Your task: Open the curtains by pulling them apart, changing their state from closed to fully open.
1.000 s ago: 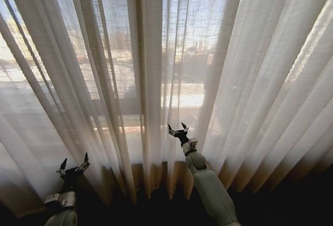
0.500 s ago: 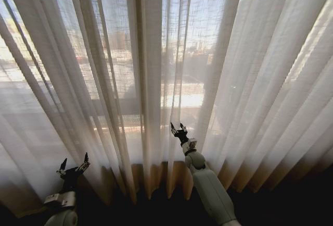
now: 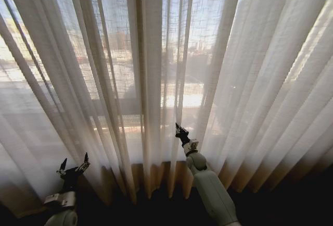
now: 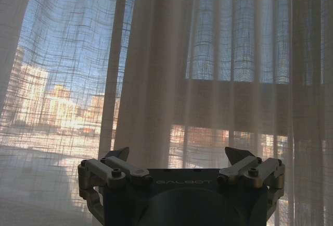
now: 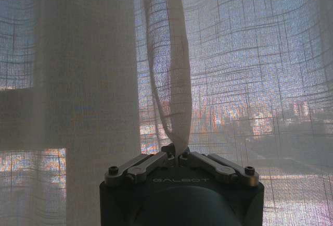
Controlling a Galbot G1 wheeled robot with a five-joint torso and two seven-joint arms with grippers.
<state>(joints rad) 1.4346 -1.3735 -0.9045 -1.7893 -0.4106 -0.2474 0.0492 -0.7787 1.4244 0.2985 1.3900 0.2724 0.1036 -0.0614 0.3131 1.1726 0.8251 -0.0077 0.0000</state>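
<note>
Strong backlight: daylight comes through the sheer curtains (image 3: 156, 54), brightest at upper right and far left. Folds read as darker bands. Floor strip at the bottom is near black. Pleats splay outward toward head-view edges. Wrist views dimmer, weave sharp.

The curtains (image 3: 156, 54) run past the top and both side edges of the head view, so their rail and outer ends are cut off, and their hems show as a scalloped edge against the near-black floor. Through the weave, the buildings (image 4: 57, 106) outside are only hazy shapes. The pinched pleat (image 5: 174, 132) passes between the closed tips of the right pincer (image 5: 178, 156), hiding how far it reaches inside, while the left pincer (image 3: 73, 167) arm is cut off by the head view's lower edge.
</note>
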